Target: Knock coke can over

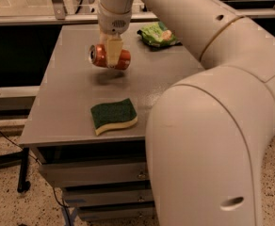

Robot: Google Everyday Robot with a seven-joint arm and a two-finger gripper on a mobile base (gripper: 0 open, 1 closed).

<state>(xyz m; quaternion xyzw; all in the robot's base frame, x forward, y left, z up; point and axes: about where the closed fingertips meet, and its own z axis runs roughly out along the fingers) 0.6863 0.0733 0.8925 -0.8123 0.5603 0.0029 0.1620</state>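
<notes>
Claw [112, 60] grips the coke can [98, 56] across its middle, holding it on its side just above the table [64, 102], silver top facing left, beyond the green sponge [112, 113].

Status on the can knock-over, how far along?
Done: the coke can is gripped and horizontal. In hand: the gripper holds it, apparently just above the table, shadow underneath. Left: set it down on its side and release.

Gripper [112, 58] clasping coke can [99, 55] above table [64, 95], behind sponge [113, 115]
</notes>
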